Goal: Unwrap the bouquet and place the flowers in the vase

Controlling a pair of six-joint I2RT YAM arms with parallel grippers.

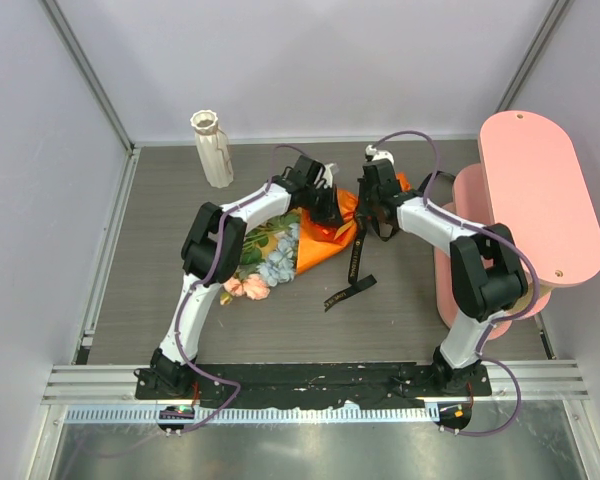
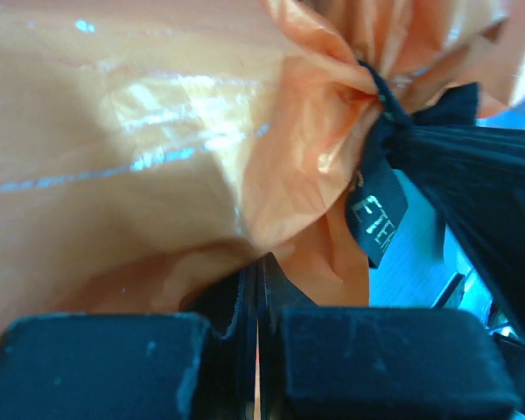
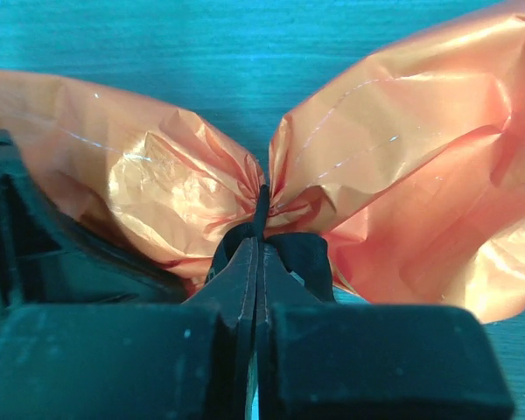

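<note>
One bouquet (image 1: pixel 285 250) lay on its side at mid-table. The flowers (image 1: pixel 263 262) pointed toward the left arm's base and the paper (image 1: pixel 318 248) cone toward the far right. It was not yet unwrapped. The ribbon (image 1: pixel 352 280) was cinched in a knot (image 2: pixel 387 114) at the neck, with one tail loose on the table (image 1: pixel 400 320).

The left gripper (image 1: pixel 327 208) was fully closed and appeared to pinch a fold of paper just beside the knot. The right gripper (image 1: pixel 377 205) was fully closed on a thin strip of ribbon at the neck.

The vase (image 1: pixel 213 150) stood upright at the far left, well apart from the bouquet, with no stems in it. A pink stand (image 1: pixel 535 195) occupied the right edge.

Risks, as judged:
- Pulling the wrong strand could tighten the knot rather than free it.
- Opposing pulls could tear the thin paper at the left pinch.
- The ribbon could slip from so narrow a hold.
- The left hold sat on paper, not stems, so the whole bundle could drag across the table.
</note>
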